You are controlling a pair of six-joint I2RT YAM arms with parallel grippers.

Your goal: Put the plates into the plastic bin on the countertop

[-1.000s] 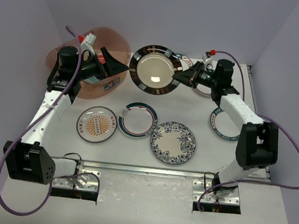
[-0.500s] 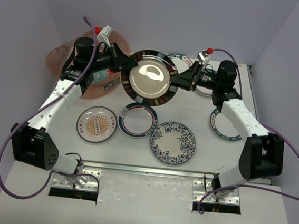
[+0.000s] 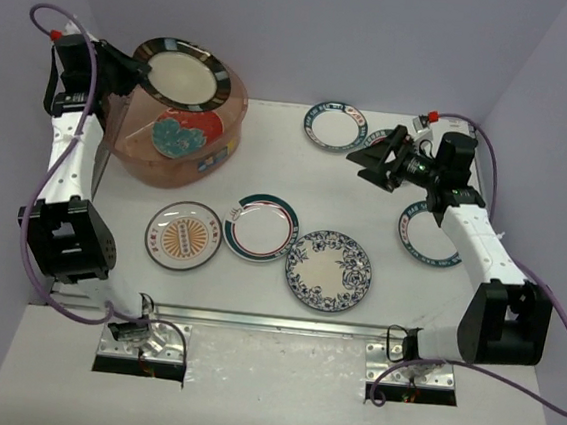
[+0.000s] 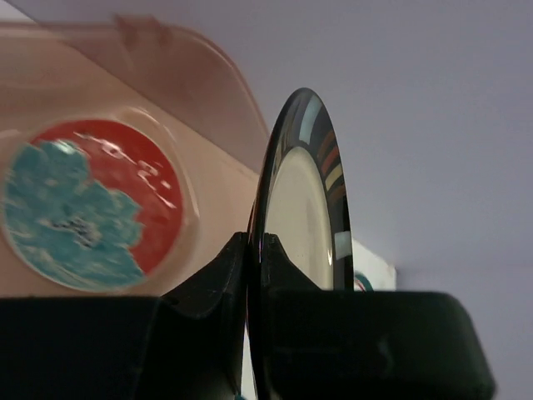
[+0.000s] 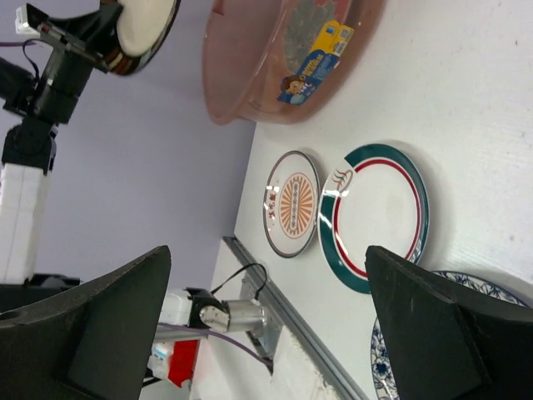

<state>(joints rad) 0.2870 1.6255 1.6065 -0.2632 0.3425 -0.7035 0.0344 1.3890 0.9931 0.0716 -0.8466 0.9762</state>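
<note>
Step in hand: delivery of one plate to the tub. In the left pincer, pinched narrow on the rim: a round, glossy black-rimmed cream plate, lifted clear of everything. Directly below that pincer: translucent pinkish-brown plastic bin with rounded walls and a small printed label on its side. Lying flat on its floor: a round red-and-teal plate.

Right pincer: spread wide, holding nothing, hovering over the flat matte white surface.

Waiting on the surface, all nearer than the right pincer and to its left: teal-rimmed white plate with a red inner line, blue floral plate, orange sunburst plate. Nearer and to its right, partly under its arm: teal-rimmed plate. Just beyond it, to the left: another teal-rimmed plate.

Next move, as judged: lower the held plate inside the walls, tip it toward flat, release low to spare glaze-on-glaze knocks. Five or more plates to go.

Handling, as judged: hard slick glaze and thin shallow lips lying flush on a smooth top. Little purchase, so rim pinches needed.
</note>
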